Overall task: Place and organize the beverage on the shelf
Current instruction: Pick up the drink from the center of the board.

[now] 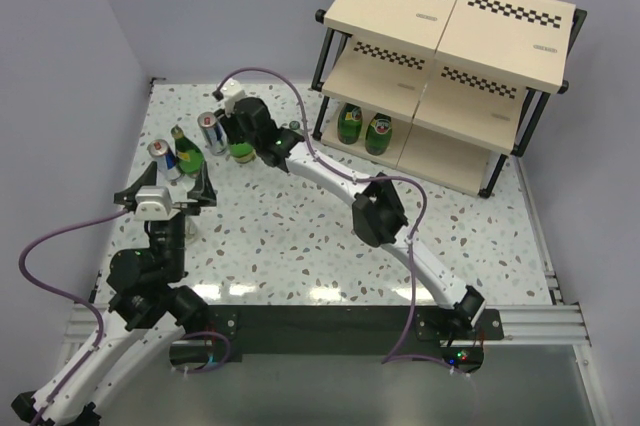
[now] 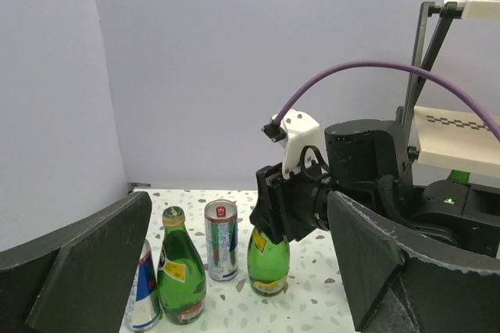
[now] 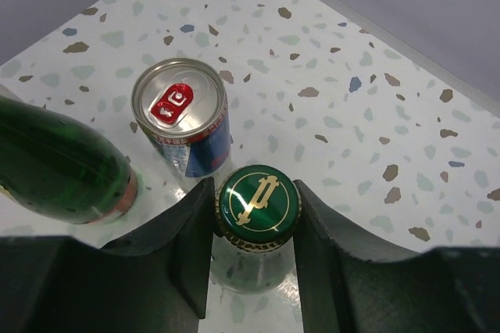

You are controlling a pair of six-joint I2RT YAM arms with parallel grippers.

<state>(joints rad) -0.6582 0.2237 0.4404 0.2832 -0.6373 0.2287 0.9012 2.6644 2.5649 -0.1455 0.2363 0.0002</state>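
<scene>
My right gripper [image 3: 256,220] is shut on the capped neck of a clear bottle [image 3: 257,200] that stands on the table; in the top view this gripper [image 1: 240,129] is over the bottle [image 1: 241,152]. Beside it stand a blue-and-silver can [image 3: 181,118], two green bottles [image 2: 181,270] and a second can [image 2: 142,295]. Two green bottles [image 1: 363,129] stand on the bottom board of the shelf [image 1: 450,16]. My left gripper [image 2: 241,209] is open and empty, just short of the group.
The shelf stands at the far right of the speckled table [image 1: 300,236], its top and middle boards bare. Grey walls close the far and left sides. The right arm [image 1: 380,211] stretches diagonally across the table's middle, with a purple cable [image 1: 270,74] arching over it.
</scene>
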